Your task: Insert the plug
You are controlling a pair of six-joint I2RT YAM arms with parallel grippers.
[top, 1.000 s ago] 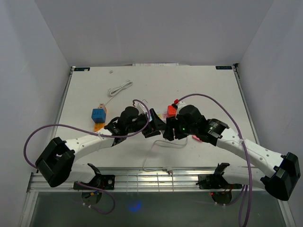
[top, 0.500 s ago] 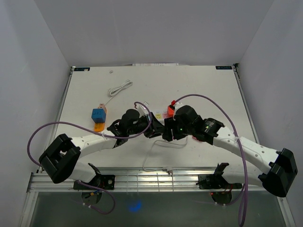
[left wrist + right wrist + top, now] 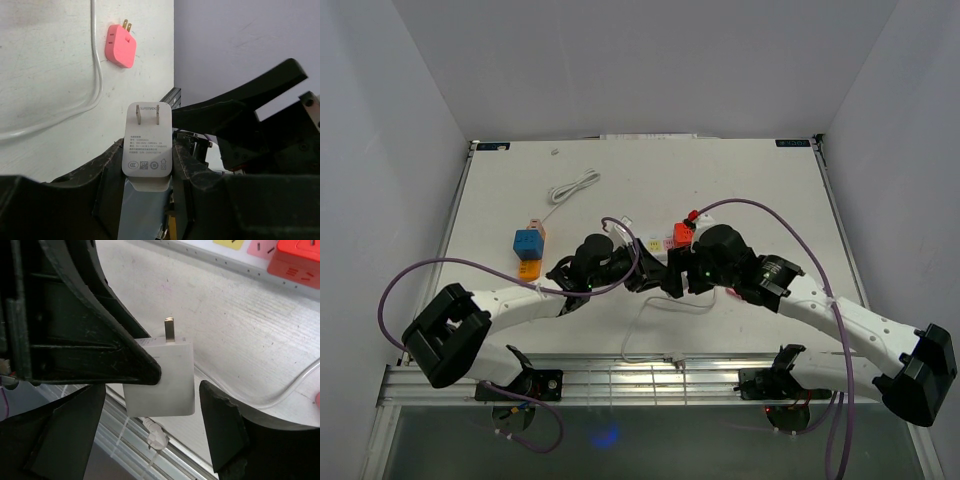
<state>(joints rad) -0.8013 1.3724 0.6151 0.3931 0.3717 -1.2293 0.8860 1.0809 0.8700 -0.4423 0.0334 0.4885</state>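
**Charger held by the left arm, midway between the two arms**

Both arms reach in from the near edge and meet over the middle of the surface (image 3: pixel 740 180). A thin white lead (image 3: pixel 665 300) trails across the surface just below where they meet.

The left end effector (image 3: pixel 148 165) is closed narrow on the white charger (image 3: pixel 148 130). Its fingers (image 3: pixel 112 165) press the charger's two sides, and the two flat prongs stick out past the fingertips. The printed label faces the left wrist camera. The charger is off the surface, in the air between the arms.

The right end effector (image 3: pixel 152 400) stands wide around the same charger. One finger is on each side, with a clear gap to the white body, so it holds nothing.

A pink plug (image 3: pixel 120 46) lies flat on the surface just past the charger, prongs bare, beside the thin white lead.

A little farther back lies the power strip (image 3: pixel 658 243), with a red block (image 3: pixel 682 233) at its right end. The charger is near the strip but apart from it.

To the left sit a blue cube (image 3: pixel 528 242) and an orange piece (image 3: pixel 528 267), close together. Farther back still lies a looped white cable (image 3: pixel 574 187).
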